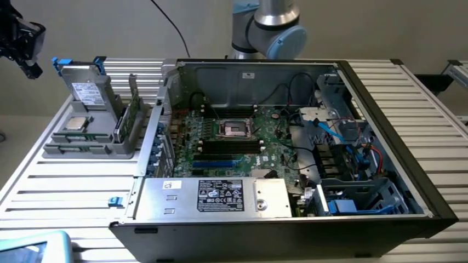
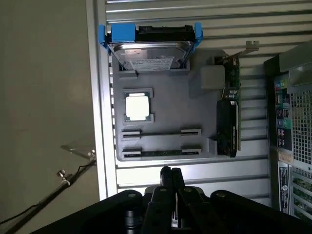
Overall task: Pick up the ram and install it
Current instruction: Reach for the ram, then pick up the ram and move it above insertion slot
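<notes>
The ram (image 2: 161,152) is a thin dark-green stick standing on edge in the slot of the grey tray (image 2: 195,102) that lies closest to my fingertips. A second thin strip (image 2: 161,132) sits in the slot beside it. In the exterior view the same tray (image 1: 55,149) stands at the left of the table, with its ram slots along the front. My black gripper (image 2: 170,171) is shut with nothing in it, high above the slatted table just off the tray's ram side. It hangs at the exterior view's upper left (image 1: 22,41). The motherboard's black memory slots (image 1: 230,145) lie inside the open computer case.
The tray also holds a drive in blue brackets (image 2: 148,51), a square silver processor (image 2: 137,107) and an upright expansion card (image 2: 229,122). The open computer case (image 1: 395,137) fills the table's middle, with a labelled power supply (image 1: 219,196) at its front. The table's edge (image 2: 100,122) runs close beside the tray.
</notes>
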Controlling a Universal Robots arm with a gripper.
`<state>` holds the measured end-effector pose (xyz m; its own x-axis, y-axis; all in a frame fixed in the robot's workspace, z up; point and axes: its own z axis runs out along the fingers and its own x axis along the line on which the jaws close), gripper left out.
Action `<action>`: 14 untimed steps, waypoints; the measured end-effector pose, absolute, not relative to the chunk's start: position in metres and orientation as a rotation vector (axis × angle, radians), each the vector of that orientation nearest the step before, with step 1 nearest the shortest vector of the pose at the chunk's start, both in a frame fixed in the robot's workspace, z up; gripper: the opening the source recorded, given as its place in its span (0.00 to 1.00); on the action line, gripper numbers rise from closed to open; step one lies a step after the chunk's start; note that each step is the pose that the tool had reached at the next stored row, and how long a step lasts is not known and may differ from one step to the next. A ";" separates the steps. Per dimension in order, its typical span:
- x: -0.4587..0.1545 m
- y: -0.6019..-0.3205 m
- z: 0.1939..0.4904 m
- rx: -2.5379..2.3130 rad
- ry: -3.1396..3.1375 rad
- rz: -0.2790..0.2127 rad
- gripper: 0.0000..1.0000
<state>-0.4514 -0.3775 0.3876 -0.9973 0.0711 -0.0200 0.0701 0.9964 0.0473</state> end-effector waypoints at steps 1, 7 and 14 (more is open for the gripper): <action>-0.452 -0.375 0.387 0.110 3.117 0.073 0.11; -0.453 -0.372 0.387 0.110 3.117 0.073 0.11; -0.453 -0.372 0.387 0.110 3.117 0.073 0.11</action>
